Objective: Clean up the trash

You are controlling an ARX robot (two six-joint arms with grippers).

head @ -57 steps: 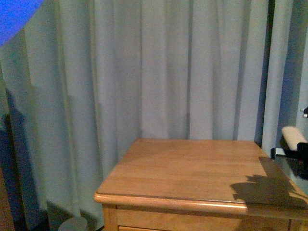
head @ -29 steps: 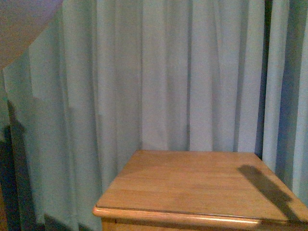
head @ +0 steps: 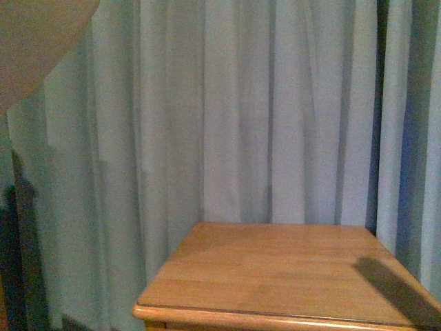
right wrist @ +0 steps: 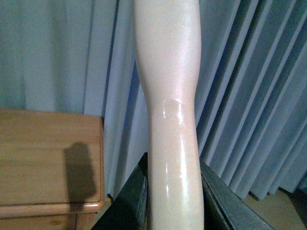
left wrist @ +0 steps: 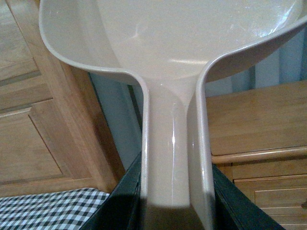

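Note:
My left gripper (left wrist: 175, 211) is shut on the handle of a beige dustpan (left wrist: 182, 43); its scoop looks empty in the left wrist view. A beige curved edge of the dustpan shows at the top left of the front view (head: 34, 41). My right gripper (right wrist: 172, 206) is shut on a cream brush handle (right wrist: 170, 96) that stands up in front of the curtain. The brush head is out of view. The trash, a small white tissue wad, is not in any view. Neither gripper shows in the front view.
A wooden nightstand (head: 275, 276) stands ahead against a grey-blue curtain (head: 241, 103); it also shows in the right wrist view (right wrist: 48, 158) and the left wrist view (left wrist: 254, 124). A wooden cabinet (left wrist: 38, 120) and black-and-white checked cloth (left wrist: 43, 208) show in the left wrist view.
The front view has tilted up, so the nightstand sits lower in frame. The brush at the right edge has left the view. The dustpan edge has come into the top left.

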